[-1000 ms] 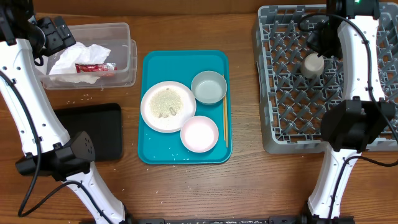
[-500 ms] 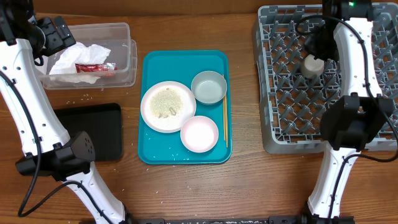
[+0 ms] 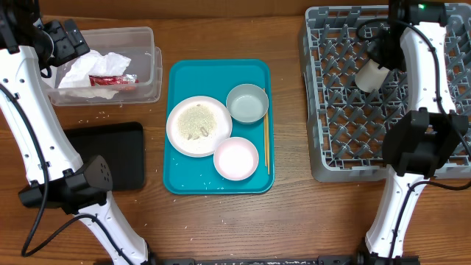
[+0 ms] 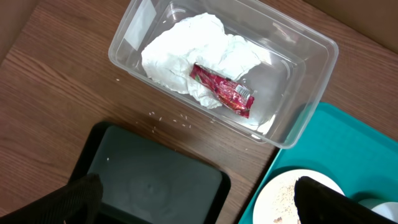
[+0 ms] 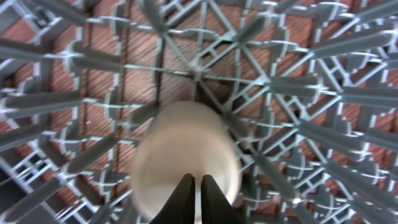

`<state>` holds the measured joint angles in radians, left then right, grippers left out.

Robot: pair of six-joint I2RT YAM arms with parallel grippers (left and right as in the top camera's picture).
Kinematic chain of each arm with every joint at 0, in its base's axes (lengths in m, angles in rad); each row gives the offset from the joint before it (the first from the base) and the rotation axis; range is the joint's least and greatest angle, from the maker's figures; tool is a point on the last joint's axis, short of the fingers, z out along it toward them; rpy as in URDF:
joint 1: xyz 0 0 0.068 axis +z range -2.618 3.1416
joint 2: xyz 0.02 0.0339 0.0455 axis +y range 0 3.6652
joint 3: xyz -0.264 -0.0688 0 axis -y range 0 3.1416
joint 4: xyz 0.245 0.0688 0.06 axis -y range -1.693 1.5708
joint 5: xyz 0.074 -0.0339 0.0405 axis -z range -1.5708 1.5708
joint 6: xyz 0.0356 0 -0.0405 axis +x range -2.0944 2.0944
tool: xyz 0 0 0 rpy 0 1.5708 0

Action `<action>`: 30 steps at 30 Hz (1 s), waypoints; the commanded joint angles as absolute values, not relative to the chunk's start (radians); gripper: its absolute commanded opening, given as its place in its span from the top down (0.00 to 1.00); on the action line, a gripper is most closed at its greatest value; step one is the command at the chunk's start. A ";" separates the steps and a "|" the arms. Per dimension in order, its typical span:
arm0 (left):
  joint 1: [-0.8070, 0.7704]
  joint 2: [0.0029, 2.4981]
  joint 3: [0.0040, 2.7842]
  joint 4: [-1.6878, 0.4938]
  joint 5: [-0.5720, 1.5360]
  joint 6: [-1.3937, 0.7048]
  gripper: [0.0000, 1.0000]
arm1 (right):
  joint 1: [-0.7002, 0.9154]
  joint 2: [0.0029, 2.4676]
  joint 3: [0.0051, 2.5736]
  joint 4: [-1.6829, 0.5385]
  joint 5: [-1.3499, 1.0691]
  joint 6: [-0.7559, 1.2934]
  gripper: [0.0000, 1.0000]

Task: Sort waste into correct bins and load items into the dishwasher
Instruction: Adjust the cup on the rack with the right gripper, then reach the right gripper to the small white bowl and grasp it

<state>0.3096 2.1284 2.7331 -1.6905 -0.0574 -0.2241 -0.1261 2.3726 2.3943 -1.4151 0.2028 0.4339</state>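
Step in hand: seating the small white cup (image 3: 369, 76) in the large square grey plastic dish rack (image 3: 315, 118). The right gripper (image 5: 196, 180) is pinched almost shut on the cup's wall, as far as the blurred wrist view shows. The cup hangs tilted above the upright pegs in the far half of the rack, roughly midway between its left and right edges; whether it touches a peg cannot be told. For a good placement, turn the cup mouth-down and centre it over 1 gap between pegs rather than on a peg tip. Lower it until the rim bears on the grid, then part the jaws only slightly and lift straight up, so the fingers do not drag the cup over. The left gripper (image 4: 198, 183) is spread wide and empty above the table's left side. It hangs over the clear rectangular plastic tub, near the flat black rectangular tray (image 4: 124, 162). The tub holds the crumpled white paper napkin (image 4: 180, 56) and the small red wrapper (image 4: 221, 90). Writing: the wrapper carries pale print at 1 end — too small to read — and no other brand or label is legible.
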 commanded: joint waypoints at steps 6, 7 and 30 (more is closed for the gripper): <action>0.314 2.120 2.731 -1.690 -0.062 -0.202 0.00 | -0.150 2.369 2.598 -1.519 0.211 0.438 0.92; 0.314 2.120 2.731 -1.690 -0.062 -0.202 0.00 | -0.147 2.362 2.641 -1.540 0.192 0.437 0.90; 0.314 2.120 2.731 -1.690 -0.062 -0.202 0.00 | 0.379 2.334 2.672 -1.523 -0.032 0.450 0.00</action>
